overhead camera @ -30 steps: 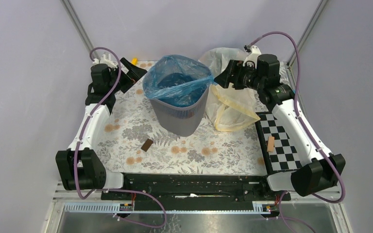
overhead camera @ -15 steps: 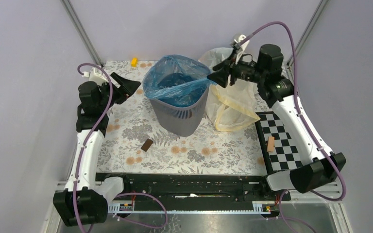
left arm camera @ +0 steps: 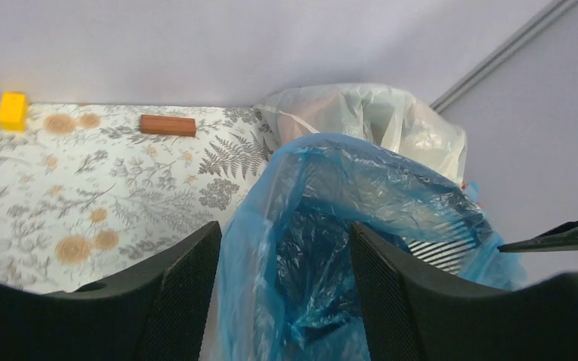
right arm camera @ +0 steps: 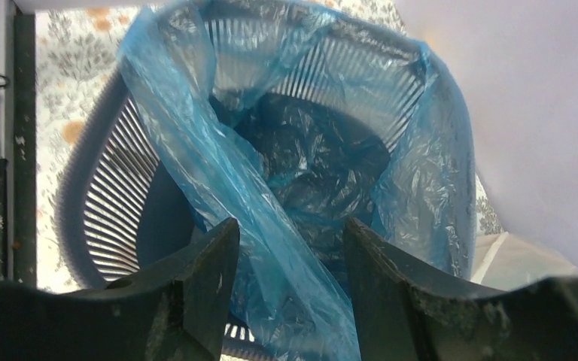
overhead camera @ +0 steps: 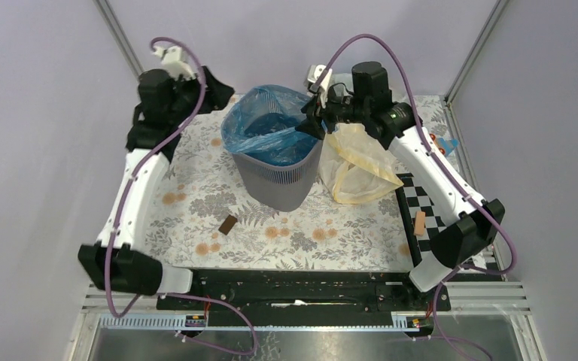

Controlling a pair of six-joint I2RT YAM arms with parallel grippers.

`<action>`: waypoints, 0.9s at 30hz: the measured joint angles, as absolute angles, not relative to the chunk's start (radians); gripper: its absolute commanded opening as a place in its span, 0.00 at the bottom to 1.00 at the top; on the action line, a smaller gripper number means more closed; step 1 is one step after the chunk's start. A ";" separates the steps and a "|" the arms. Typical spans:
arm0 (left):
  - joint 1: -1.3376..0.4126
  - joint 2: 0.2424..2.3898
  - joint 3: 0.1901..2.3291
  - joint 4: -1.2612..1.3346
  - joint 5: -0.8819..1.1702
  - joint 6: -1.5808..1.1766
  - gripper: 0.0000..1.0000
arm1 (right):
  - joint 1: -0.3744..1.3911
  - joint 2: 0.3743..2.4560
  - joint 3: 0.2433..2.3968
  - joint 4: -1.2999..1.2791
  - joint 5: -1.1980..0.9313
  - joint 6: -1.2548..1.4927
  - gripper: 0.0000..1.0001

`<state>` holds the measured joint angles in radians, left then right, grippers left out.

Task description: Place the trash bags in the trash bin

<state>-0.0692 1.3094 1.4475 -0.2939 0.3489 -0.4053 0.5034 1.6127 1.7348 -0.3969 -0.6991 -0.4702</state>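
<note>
The dark grey mesh trash bin (overhead camera: 280, 180) stands mid-table, and a blue trash bag (overhead camera: 269, 129) lines it, with one fold stretched across its mouth. A pale yellow bag (overhead camera: 357, 162) lies against the bin's right side, and a clear whitish bag (left arm camera: 369, 113) lies behind it. My right gripper (overhead camera: 308, 124) is open over the bin's right rim. In the right wrist view the gripper (right arm camera: 290, 226) straddles the blue fold (right arm camera: 218, 173) without closing on it. My left gripper (overhead camera: 222, 94) is open and empty at the bin's back left. In the left wrist view the gripper (left arm camera: 284, 229) frames the blue bag (left arm camera: 361, 218).
A brown block (overhead camera: 228, 224) lies on the floral mat in front of the bin. A tan block (overhead camera: 419, 222) lies on the checkerboard (overhead camera: 440, 226) at the right. A yellow block (left arm camera: 13, 109) and a brown block (left arm camera: 167, 125) lie near the back wall.
My right gripper moved left from beside the bin to above its right rim. My left arm rose and swung toward the bin's back left.
</note>
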 measured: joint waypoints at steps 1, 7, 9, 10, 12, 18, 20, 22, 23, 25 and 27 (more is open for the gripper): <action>-0.090 1.343 1.473 -0.295 0.337 -0.382 0.66 | 0.506 1.622 1.741 -0.408 -0.692 -0.486 0.60; -0.178 1.549 1.608 -0.352 0.305 -0.257 0.66 | 0.532 1.676 1.782 -0.506 -0.648 -0.591 0.56; -0.189 1.586 1.626 -0.375 0.295 -0.233 0.64 | 0.537 1.692 1.803 -0.537 -0.644 -0.614 0.45; -0.191 1.599 1.632 -0.384 0.289 -0.225 0.63 | 0.537 1.700 1.815 -0.551 -0.643 -0.625 0.38; -0.194 1.610 1.639 -0.403 0.279 -0.214 0.60 | 0.540 1.716 1.846 -0.584 -0.640 -0.646 0.25; -0.208 1.612 1.655 -0.411 0.257 -0.197 0.47 | 0.550 1.724 1.877 -0.648 -0.640 -0.677 0.08; -0.219 1.612 1.655 -0.411 0.242 -0.189 0.38 | 0.556 1.720 1.870 -0.659 -0.640 -0.677 0.08; -0.231 1.612 1.655 -0.414 0.224 -0.178 0.29 | 0.561 1.701 1.839 -0.662 -0.641 -0.676 0.08; -0.235 1.612 1.655 -0.415 0.216 -0.176 0.23 | 0.564 1.686 1.817 -0.662 -0.641 -0.675 0.08; -0.242 1.612 1.655 -0.415 0.197 -0.167 0.15 | 0.570 1.650 1.771 -0.656 -0.644 -0.667 0.07; -0.248 1.612 1.655 -0.413 0.181 -0.157 0.13 | 0.578 1.605 1.720 -0.639 -0.645 -0.651 0.02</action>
<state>-0.2481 1.6115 1.6547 -0.4126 0.1806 -0.1570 0.5777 1.6047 1.7199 -0.6388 -0.6449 -0.6514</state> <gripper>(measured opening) 0.172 0.077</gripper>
